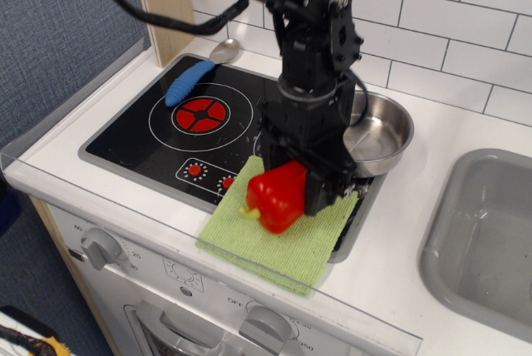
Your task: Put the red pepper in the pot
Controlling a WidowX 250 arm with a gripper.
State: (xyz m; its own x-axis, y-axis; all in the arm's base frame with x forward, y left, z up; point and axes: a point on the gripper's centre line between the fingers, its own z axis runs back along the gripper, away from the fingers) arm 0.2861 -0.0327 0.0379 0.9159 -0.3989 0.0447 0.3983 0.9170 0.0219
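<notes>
The glossy red pepper [277, 196] with its yellow-green stem pointing left hangs a little above the green cloth [287, 235], tilted. My black gripper [291, 180] is shut on the red pepper from above and behind. The shiny steel pot [384, 129] sits at the back right of the stove, partly hidden behind my arm; its handle is hidden.
A black stovetop [174, 135] with a red burner lies to the left. A blue-handled spoon [198, 71] rests at its back edge. A grey sink basin [486, 239] is at the right. White tiled wall stands behind.
</notes>
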